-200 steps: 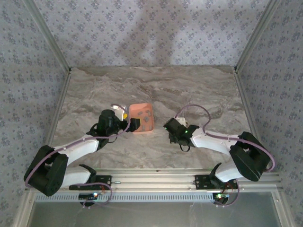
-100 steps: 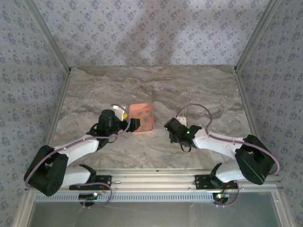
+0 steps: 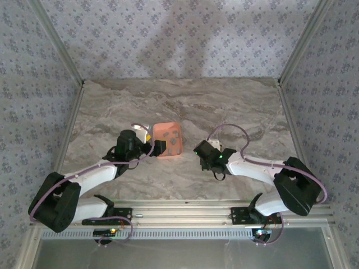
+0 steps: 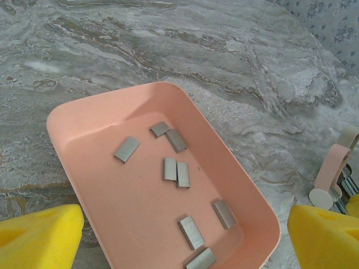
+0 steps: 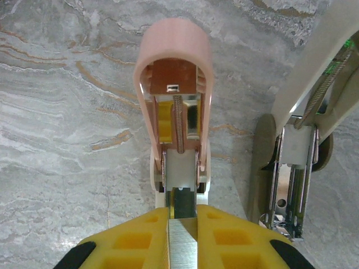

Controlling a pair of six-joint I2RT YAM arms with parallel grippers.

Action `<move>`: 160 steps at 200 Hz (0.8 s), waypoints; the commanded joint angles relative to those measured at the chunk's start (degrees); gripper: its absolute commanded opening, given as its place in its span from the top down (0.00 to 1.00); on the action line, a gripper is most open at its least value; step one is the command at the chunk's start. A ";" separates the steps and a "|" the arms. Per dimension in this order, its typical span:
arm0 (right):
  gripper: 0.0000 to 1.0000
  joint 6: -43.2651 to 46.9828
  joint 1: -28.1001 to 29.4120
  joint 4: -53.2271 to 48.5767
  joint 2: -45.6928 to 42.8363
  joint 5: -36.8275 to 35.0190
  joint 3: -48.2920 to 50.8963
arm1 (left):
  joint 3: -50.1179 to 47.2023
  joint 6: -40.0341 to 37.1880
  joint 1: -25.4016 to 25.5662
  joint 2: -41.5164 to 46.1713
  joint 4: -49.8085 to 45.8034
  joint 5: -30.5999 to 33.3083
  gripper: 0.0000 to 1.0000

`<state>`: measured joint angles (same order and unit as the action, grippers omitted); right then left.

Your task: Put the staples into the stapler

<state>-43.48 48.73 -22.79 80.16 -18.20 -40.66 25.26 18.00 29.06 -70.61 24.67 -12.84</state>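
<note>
Seen from above, the left fingers [image 3: 161, 147] sit at the near left edge of the tray [image 3: 166, 133] on the desk [image 3: 235, 106]. The right fingers [image 3: 203, 152] are near the tray's right side, apart from it. In the left wrist view, the left fingers [image 4: 39, 235] are spread wide and hold nothing, with one yellow pad on each side of the tray's [image 4: 61, 120] near end. Eight staples [image 4: 183, 174] lie loose on the tray floor, two of them side by side and touching. Past the tray's right rim is the stapler [image 4: 331, 165], its pink half raised. In the right wrist view, the right fingers [image 5: 140, 246] are closed on a strip of staples at the pink stapler [image 5: 174, 67], whose spring and inner channel are exposed. A second, grey-beige stapler, with a metal channel, stands open to the right on the desk [image 5: 67, 112].
</note>
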 commanded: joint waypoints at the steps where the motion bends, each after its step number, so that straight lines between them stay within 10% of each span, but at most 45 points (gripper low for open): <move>1: 0.84 0.68 -0.34 -0.46 0.66 0.13 -0.80 | 0.95 -0.95 0.55 0.31 1.18 -0.77 0.06; 160: 0.84 1.73 -0.79 0.38 0.96 -0.45 -1.13 | 0.85 -0.86 0.65 0.55 0.97 -0.61 0.06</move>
<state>-42.41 48.25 -22.39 80.31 -18.22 -40.77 25.26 18.00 29.06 -70.61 24.67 -12.84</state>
